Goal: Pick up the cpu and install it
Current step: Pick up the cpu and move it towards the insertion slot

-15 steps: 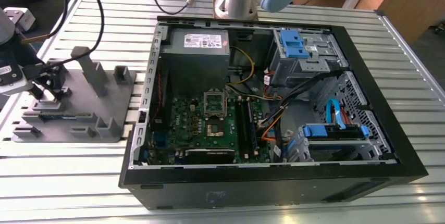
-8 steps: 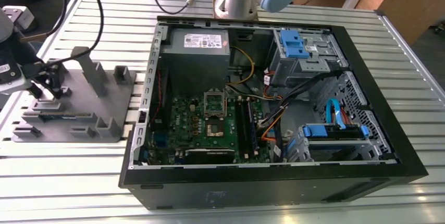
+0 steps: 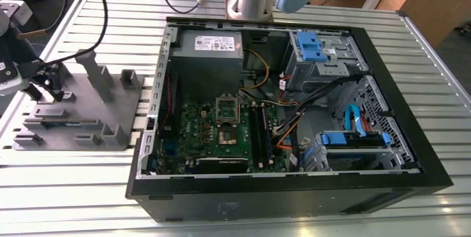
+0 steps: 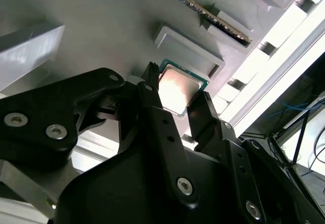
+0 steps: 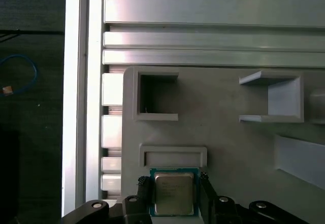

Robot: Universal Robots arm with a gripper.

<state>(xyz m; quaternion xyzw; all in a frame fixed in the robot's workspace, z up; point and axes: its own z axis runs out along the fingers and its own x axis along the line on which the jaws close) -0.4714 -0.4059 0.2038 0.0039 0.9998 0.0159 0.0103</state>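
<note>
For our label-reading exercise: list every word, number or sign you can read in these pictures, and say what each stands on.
None can be read.
cpu: faint print on its metal top, too blurred to read.
power supply: a white label with print, too small to read.

1. You see the cpu (image 5: pixel 174 194) with a smooth, silvery metal top that shines, framed by a thin green rim.
2. Your gripper (image 4: pixel 177 83) is matt black, dotted with bright metal screw heads.
3. The tray (image 5: pixel 228 148) under it looks like matt grey plastic, faintly grainy.
4. The table (image 3: pixel 74 187) is ribbed bare metal with a satin sheen.
5. At 3 o'clock from the tray in the exterior view, the computer case (image 3: pixel 294 195) is matt black outside and dull grey sheet metal inside.
6. At 1 o'clock inside the case, the drive clip (image 3: pixel 310 47) is smooth blue plastic.
</note>
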